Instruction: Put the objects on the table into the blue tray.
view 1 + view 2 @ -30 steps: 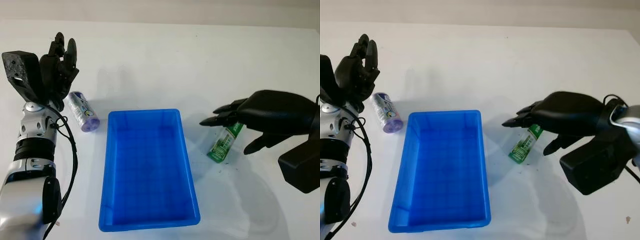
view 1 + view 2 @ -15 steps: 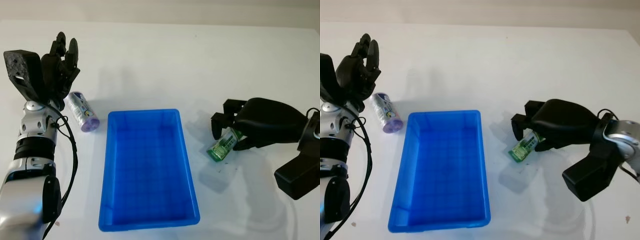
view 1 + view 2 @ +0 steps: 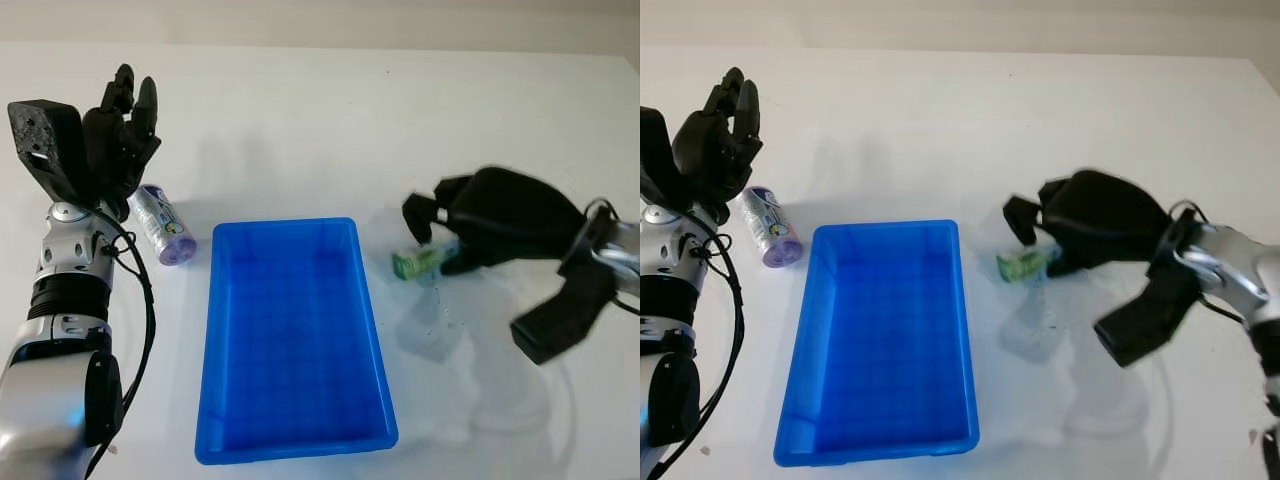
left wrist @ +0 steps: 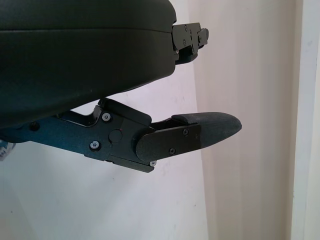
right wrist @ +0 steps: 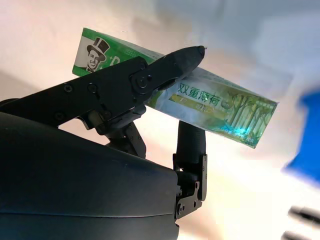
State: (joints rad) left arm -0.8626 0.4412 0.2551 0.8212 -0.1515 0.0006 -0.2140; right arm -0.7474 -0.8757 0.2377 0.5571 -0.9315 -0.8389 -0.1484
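My right hand (image 3: pixel 470 225) was clamped on the green toothpaste box (image 3: pixel 418 262), right of the blue tray (image 3: pixel 290 440); left hand (image 3: pixel 120 135) was open, upper left.

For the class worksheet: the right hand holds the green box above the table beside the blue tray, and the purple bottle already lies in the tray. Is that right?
Not quite. The bottle lies on the table outside the tray, near the left hand, as the left eye view shows. The right hand does hold the green box beside the tray.

Between the right hand (image 3: pixel 470 225), closed on the green box (image 3: pixel 420 261), and the blue tray (image 3: pixel 375 330), bare table (image 3: pixel 300 120) is left open. The tray's right wall is a little way from the box. The purple bottle (image 3: pixel 165 223) lies between the tray and the raised, open left hand (image 3: pixel 115 140).
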